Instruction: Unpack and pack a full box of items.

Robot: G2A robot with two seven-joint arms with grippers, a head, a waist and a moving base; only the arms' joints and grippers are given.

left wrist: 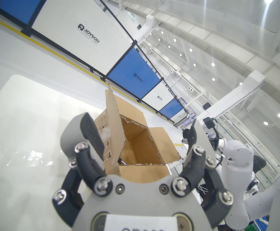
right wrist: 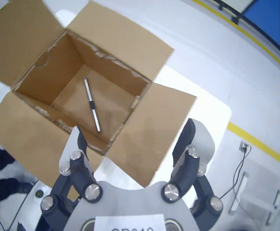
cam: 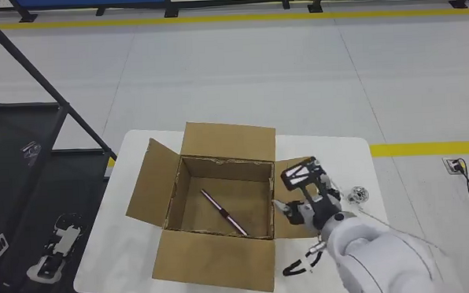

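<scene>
An open cardboard box point(cam: 212, 262) stands in the middle of the white table point(cam: 337, 154) with all its flaps folded out. A slim silver pen point(cam: 224, 212) with a dark band lies alone on the box floor point(right wrist: 92, 105). My right gripper point(cam: 293, 199) hangs open over the box's right flap point(right wrist: 157, 113), looking down into the box, with nothing between its fingers point(right wrist: 133, 135). My left gripper point(cam: 63, 231) is low, off the table's left edge. It is open and empty point(left wrist: 142, 129), facing the box's outer side point(left wrist: 109, 140).
A small round object point(cam: 357, 193) lies on the table to the right of the box. A black frame rack point(cam: 30, 155) stands left of the table. A floor socket with a cable point(cam: 454, 165) sits beyond the table's right side.
</scene>
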